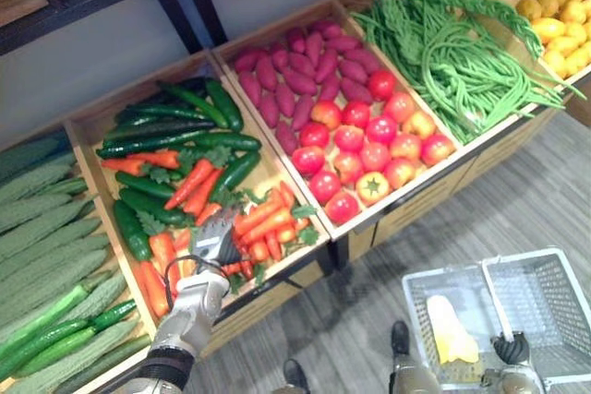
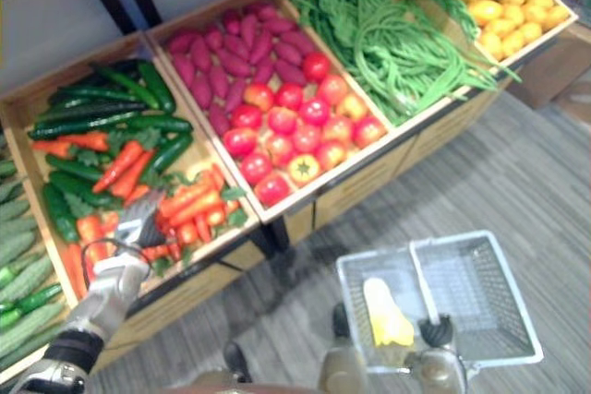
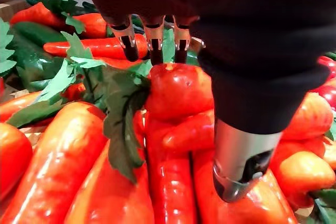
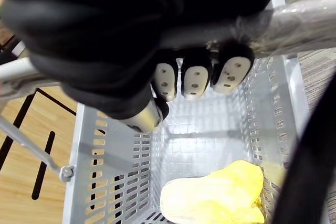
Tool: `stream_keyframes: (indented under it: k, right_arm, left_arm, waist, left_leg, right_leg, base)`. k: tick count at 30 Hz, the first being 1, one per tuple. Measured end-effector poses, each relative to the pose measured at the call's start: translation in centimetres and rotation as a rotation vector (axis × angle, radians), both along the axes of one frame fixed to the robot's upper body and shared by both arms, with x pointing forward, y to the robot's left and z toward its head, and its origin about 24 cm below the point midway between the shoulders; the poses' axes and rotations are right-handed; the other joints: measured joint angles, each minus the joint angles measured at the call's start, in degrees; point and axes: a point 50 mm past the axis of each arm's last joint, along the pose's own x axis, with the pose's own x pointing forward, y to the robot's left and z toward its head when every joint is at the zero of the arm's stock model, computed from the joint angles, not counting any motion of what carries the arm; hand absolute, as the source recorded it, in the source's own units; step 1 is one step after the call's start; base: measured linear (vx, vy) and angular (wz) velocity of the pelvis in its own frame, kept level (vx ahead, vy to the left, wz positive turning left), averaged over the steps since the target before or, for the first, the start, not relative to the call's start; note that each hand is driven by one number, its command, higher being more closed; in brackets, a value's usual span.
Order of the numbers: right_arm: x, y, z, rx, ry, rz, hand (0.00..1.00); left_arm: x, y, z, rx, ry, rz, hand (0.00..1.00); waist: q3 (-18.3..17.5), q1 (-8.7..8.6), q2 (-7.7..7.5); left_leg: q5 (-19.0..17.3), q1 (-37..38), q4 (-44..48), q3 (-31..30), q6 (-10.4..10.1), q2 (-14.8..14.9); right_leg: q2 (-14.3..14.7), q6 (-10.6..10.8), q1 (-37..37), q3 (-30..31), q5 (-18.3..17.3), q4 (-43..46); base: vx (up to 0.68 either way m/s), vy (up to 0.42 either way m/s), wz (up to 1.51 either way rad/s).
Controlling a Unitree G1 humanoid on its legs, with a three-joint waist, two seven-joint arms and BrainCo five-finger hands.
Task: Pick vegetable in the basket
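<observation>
Low on the left of the head views, the left hand point(image 1: 214, 239) hangs over the heap of glossy orange carrots with green leafy tops point(image 1: 263, 220) at the front of a wooden display crate point(image 1: 259, 306). In its wrist view, its fingers point(image 3: 128, 45) point down behind one stubby carrot point(image 3: 178, 90) and the thumb point(image 3: 239, 174) stands apart on the near side; nothing is clamped yet.

At lower right, the right hand point(image 4: 197, 74) has its fingers curled round the silver handle point(image 4: 304, 17) of the pale perforated plastic basket point(image 1: 554, 274). The basket holds one yellow vegetable point(image 1: 448, 329) and sits well apart from the crate.

The likely trouble is the grip. The carrots look slick and lie packed together, so closing fingers could skid off, snag only leaves, or drag a neighbour over the crate's front edge to the floor.
</observation>
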Motion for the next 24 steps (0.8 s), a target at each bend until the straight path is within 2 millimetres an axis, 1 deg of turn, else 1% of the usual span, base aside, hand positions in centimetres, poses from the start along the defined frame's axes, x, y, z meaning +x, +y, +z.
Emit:
stream_keyframes:
  k: [3, 9, 15, 24]
  right_arm:
    - [0.3, 0.0, 0.1, 0.000, -0.006, 0.001, 1.00]
    - [1.1, 0.1, 0.3, -0.001, -0.022, 0.005, 1.00]
    - [1.2, 0.1, 0.4, -0.001, -0.024, 0.005, 1.00]
    - [1.1, 0.1, 0.3, 0.001, -0.016, 0.003, 1.00]
  left_arm:
    - [0.1, 0.2, -0.2, 0.003, 0.010, 0.012, 1.00]
    - [0.7, 0.6, 0.5, 0.003, -0.019, 0.037, 1.00]
    - [0.6, 1.0, 0.3, 0.000, -0.010, 0.059, 1.00]
    - [0.6, 1.1, 0.4, -0.001, -0.008, 0.063, 1.00]
  waist:
    - [0.30, 0.04, -0.02]
    - [1.60, -0.03, -0.03]
    - [1.74, -0.08, -0.10]
    - [1.79, -0.18, -0.16]
  left_leg:
    - [0.00, -0.27, -0.03, 0.27, 0.00, 0.00]
    - [-0.06, -0.22, -0.02, 0.74, -0.08, -0.01]
    - [-1.13, -0.08, 1.13, 1.58, -0.08, 0.07]
    - [-1.16, 0.79, 1.31, 1.14, -0.07, 0.05]
  right_leg:
    - [0.06, 0.01, -0.53, 0.24, 0.01, 0.03]
    - [0.14, 0.02, -0.77, 0.82, 0.02, 0.03]
    - [0.12, 0.13, -0.81, 1.72, 0.08, 0.04]
    - [0.00, 0.15, 0.49, 1.15, 0.09, 0.00]
  base:
    - [0.01, -0.007, -0.03]
    - [0.02, -0.012, -0.04]
    - [0.00, -0.010, -0.07]
    - [0.00, -0.005, 0.01]
